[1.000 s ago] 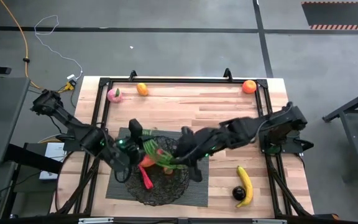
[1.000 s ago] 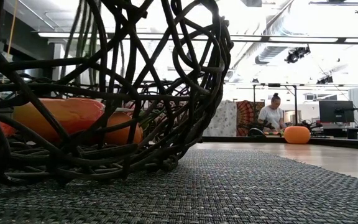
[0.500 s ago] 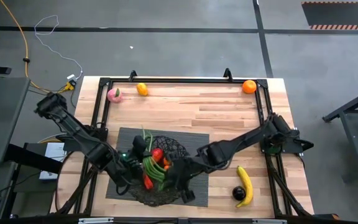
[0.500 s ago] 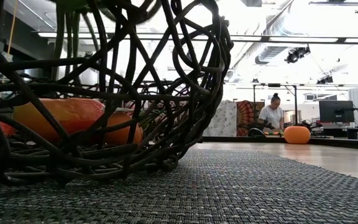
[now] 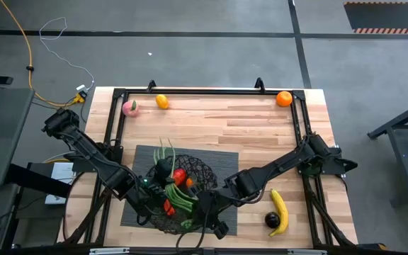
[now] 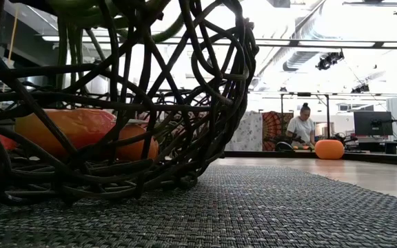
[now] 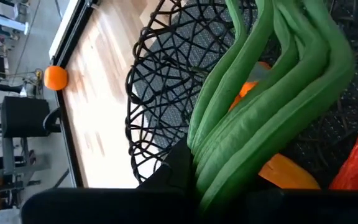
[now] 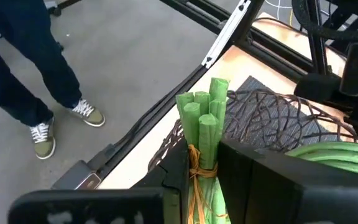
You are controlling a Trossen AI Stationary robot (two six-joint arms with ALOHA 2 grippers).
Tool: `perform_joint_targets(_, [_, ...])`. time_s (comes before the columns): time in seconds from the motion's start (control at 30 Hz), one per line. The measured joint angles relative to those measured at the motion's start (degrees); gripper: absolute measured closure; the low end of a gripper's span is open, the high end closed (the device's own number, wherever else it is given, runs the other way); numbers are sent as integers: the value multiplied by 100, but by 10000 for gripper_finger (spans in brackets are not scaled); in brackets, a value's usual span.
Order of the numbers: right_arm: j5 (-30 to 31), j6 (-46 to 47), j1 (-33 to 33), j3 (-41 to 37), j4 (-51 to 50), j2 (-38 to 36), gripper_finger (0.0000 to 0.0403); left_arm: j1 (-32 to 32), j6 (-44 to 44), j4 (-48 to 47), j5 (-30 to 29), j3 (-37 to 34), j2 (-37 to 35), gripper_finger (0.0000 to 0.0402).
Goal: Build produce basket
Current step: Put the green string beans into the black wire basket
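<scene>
Both grippers are clamping the green beans (image 5: 178, 196) over the basket (image 5: 202, 170): left gripper (image 5: 163, 185) mid-bundle, right gripper (image 5: 198, 214) at the near, tied end

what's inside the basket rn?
In the basket: red peppers, an orange piece, and the green beans, gripped by both grippers. Anything beneath the beans and arms is hidden.

Left gripper (image 5: 163, 185) clamped shut, right gripper (image 5: 205, 221) clamped, arms converging low

The basket (image 6: 116, 103) is cut off; the person (image 8: 23, 74) seemingly headless.
</scene>
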Motion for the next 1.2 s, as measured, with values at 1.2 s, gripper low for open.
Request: perform_joint_targets(1.2, [2151,2865,-349,4,-760,-917,379,1383,-3241,-1654,6865,1822,-675,390])
